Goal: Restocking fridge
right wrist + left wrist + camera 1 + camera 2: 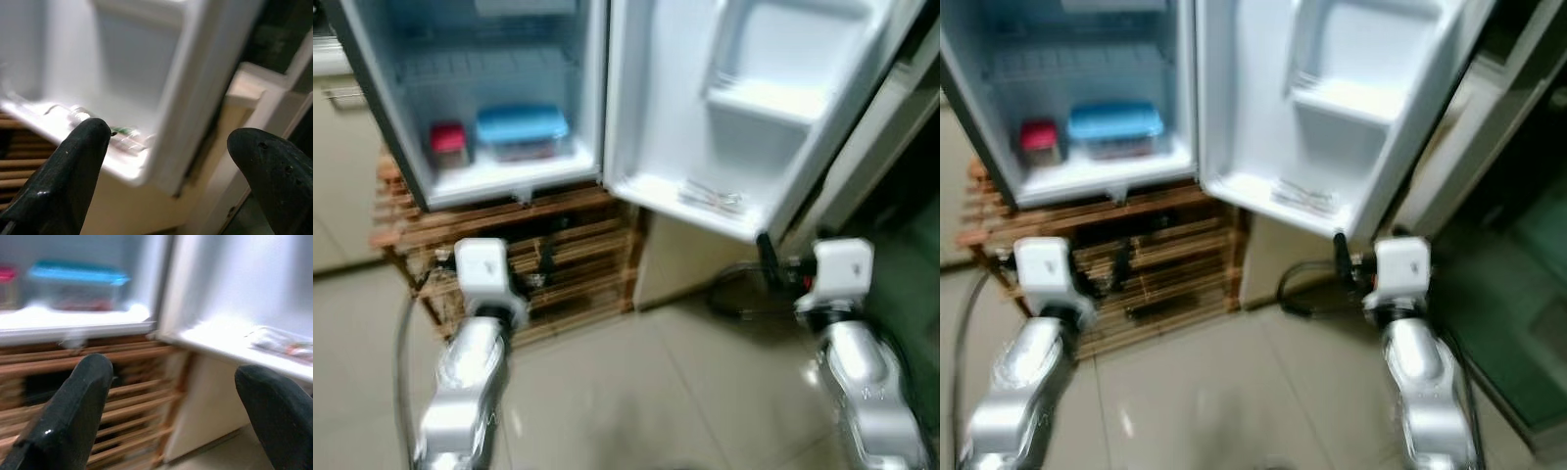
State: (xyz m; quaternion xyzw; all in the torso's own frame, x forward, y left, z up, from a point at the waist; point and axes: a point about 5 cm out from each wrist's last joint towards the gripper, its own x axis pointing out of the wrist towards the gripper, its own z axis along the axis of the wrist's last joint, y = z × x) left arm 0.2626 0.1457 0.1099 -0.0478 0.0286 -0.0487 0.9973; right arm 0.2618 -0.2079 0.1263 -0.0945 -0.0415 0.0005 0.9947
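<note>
no text, label or number can be read; the packet [713, 199] on the fridge door [744, 117] shelf is too blurred.

It looked like a home kitchen. A small fridge [499, 88] stood at eleven o'clock on a wooden slatted rack [568, 255], its door [744, 108] swung open toward one o'clock, over a pale tiled floor [646, 392], with cream cabinets [333, 166] at nine o'clock.
</note>
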